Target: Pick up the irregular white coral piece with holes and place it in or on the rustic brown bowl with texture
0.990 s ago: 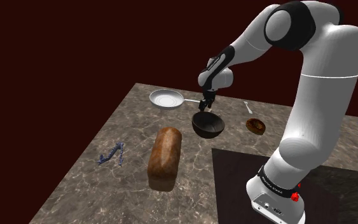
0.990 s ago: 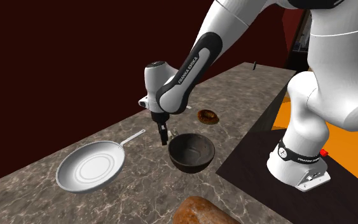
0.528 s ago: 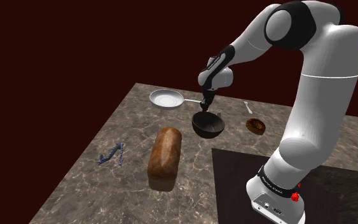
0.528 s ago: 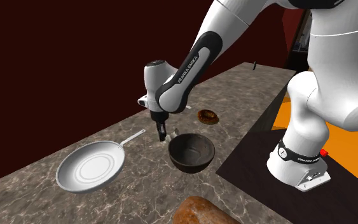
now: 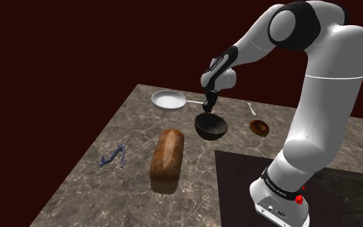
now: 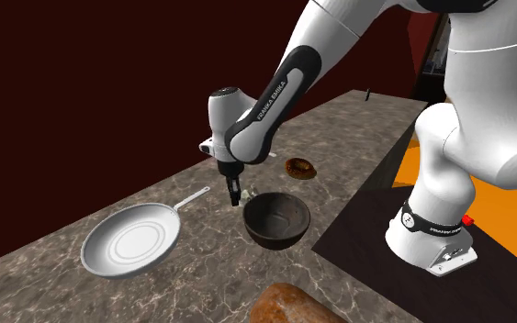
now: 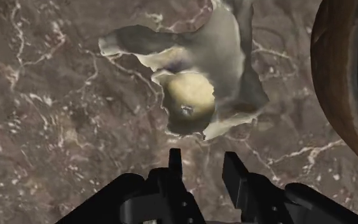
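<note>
The pale, irregular coral piece (image 7: 196, 76) with holes lies on the marble counter just beyond my fingertips, not between them. My black gripper (image 7: 203, 167) hangs above the counter, fingers a narrow gap apart with nothing in them. The dark brown textured bowl (image 5: 212, 127) stands upright right beside the gripper (image 5: 207, 107); its rim (image 7: 339, 83) curves past the coral. In the second exterior view the gripper (image 6: 237, 194) points down at the counter between the bowl (image 6: 276, 220) and the pan's handle.
A white frying pan (image 5: 169, 100) (image 6: 130, 240) lies beyond the bowl. A brown bread loaf (image 5: 166, 158) lies in front of it, and a small blue object (image 5: 112, 156) lies toward the shoulder view's left. A brown ring-shaped item (image 5: 259, 127) lies near the arm's dark stand (image 5: 289, 187).
The fingers have drawn much closer together than one second ago. The arm and the objects have stayed in place.
</note>
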Action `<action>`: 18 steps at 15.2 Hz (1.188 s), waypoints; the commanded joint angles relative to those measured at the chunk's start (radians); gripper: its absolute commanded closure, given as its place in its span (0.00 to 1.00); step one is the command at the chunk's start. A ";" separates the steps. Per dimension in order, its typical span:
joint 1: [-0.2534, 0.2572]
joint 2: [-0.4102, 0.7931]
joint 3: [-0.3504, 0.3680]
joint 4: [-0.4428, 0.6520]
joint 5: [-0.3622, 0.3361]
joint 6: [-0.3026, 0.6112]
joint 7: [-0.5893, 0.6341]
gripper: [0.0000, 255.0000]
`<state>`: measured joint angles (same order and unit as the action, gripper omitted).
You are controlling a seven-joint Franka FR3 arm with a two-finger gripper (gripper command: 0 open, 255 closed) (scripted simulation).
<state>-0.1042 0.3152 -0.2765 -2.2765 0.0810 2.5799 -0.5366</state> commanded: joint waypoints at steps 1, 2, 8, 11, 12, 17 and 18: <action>0.072 -0.050 -0.059 -0.062 -0.071 0.042 0.201 0.00; 0.161 -0.096 -0.132 -0.115 -0.164 0.069 0.424 0.00; 0.349 -0.151 -0.275 -0.194 -0.454 0.088 1.051 0.00; 0.335 -0.103 -0.269 -0.192 -0.431 0.133 1.036 0.00; 0.330 -0.087 -0.265 -0.191 -0.423 0.148 1.031 0.00; 0.326 -0.078 -0.263 -0.190 -0.419 0.156 1.028 0.00; 0.326 -0.078 -0.263 -0.190 -0.419 0.156 1.028 0.00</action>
<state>0.2220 0.2369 -0.5392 -2.4662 -0.3383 2.7357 0.4913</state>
